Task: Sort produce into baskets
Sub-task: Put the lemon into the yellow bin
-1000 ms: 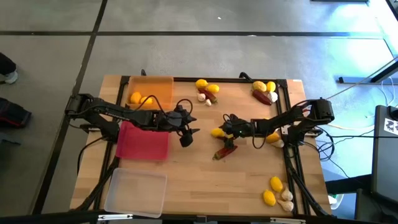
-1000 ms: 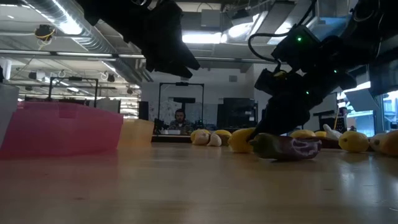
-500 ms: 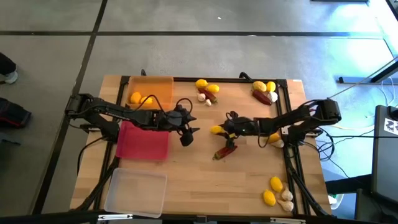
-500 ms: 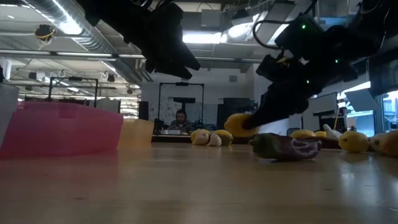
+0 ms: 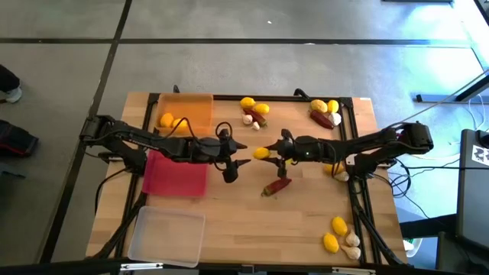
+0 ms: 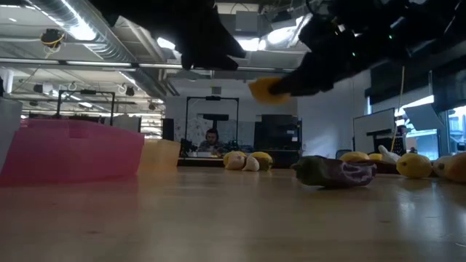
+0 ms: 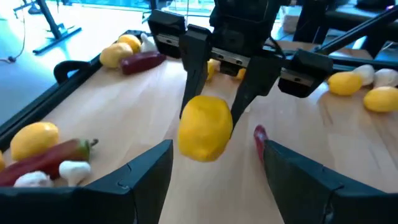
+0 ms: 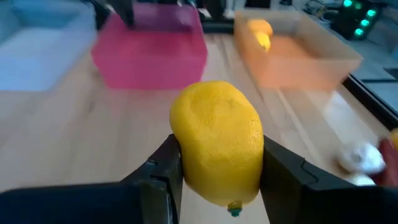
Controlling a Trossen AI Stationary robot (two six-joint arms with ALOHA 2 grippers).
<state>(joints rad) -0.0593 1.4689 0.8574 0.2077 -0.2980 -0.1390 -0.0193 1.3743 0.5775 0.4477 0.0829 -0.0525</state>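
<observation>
A yellow lemon [image 8: 216, 142] with a pebbly, dimpled skin is pinched between the two dark fingers of the right gripper [image 5: 269, 153], held up in the air over the middle of the wooden table [image 5: 306, 229]. In the low view the lemon [image 6: 263, 88] is seen well clear of the tabletop. The left gripper [image 5: 238, 153] is parked just across from it with its fingers spread wide, nothing between them, and the lemon [image 7: 205, 126] sits squarely in front of it.

Below the held fruit, a dark red pepper [image 5: 276, 186], long and a bit wrinkly, is lying flat on the boards. The baskets are all on the left side: a translucent orange tray [image 5: 200, 108] at the far edge with two lemons inside, a red-pink tray [image 5: 177, 174] just beside it, and a clear whitish tray [image 5: 168, 237] at the near corner. All three are shallow, smooth plastic rectangles.

More produce is scattered in little heaps: lemons, a pepper and white garlic bulbs at the far middle [image 5: 254, 111], another heap at the far right [image 5: 325, 112], and lemons with garlic at the near right corner [image 5: 341, 235]. A person [image 6: 211, 140] can be made out in the room behind the table.
</observation>
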